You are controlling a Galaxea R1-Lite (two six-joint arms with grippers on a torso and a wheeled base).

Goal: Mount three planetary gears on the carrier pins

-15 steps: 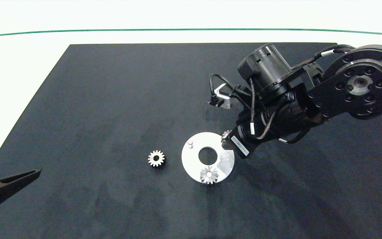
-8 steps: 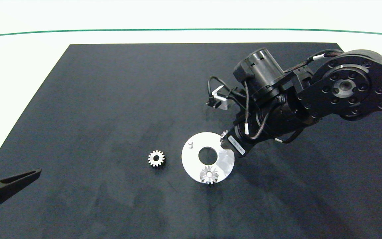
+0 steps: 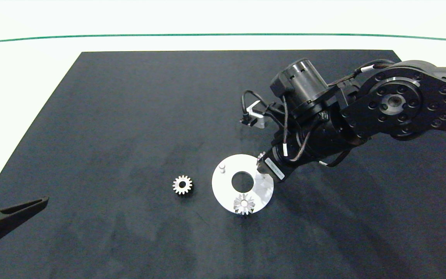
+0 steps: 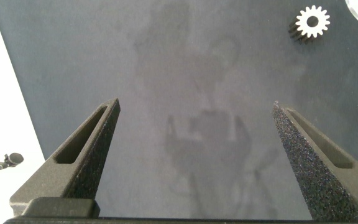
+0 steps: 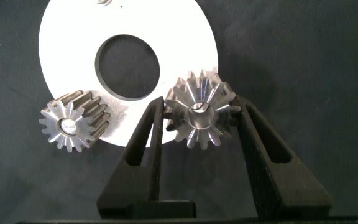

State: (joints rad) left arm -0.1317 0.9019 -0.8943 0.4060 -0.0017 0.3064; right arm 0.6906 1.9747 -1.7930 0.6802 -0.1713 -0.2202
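Note:
The white disc [image 3: 227, 190] lies mid-mat with the carrier pins on it. One pin [image 3: 222, 167] stands bare. A planetary gear [image 3: 244, 204] sits on the near pin, also seen as the seated gear [image 5: 73, 127]. My right gripper [image 5: 201, 106] is shut on a second gear [image 5: 201, 118] at the disc's right rim [image 5: 191, 37], a bright spot showing in its bore. In the head view the right gripper [image 3: 262, 164] hides most of that gear [image 3: 261, 156]. A third gear [image 3: 182, 185] lies loose left of the disc. My left gripper [image 4: 196, 104] is open and empty.
Everything rests on a dark mat [image 3: 130, 116] over a white table. My left gripper [image 3: 18, 184] is parked at the mat's left edge, and its wrist view shows the loose gear [image 4: 311, 23] far off. The right arm [image 3: 393, 104] reaches in over the mat's right side.
The right arm's upper joints have shifted left and lower while the gripper with its gear stayed at the disc's right rim. The loose gear, the seated gear and the left arm have not moved.

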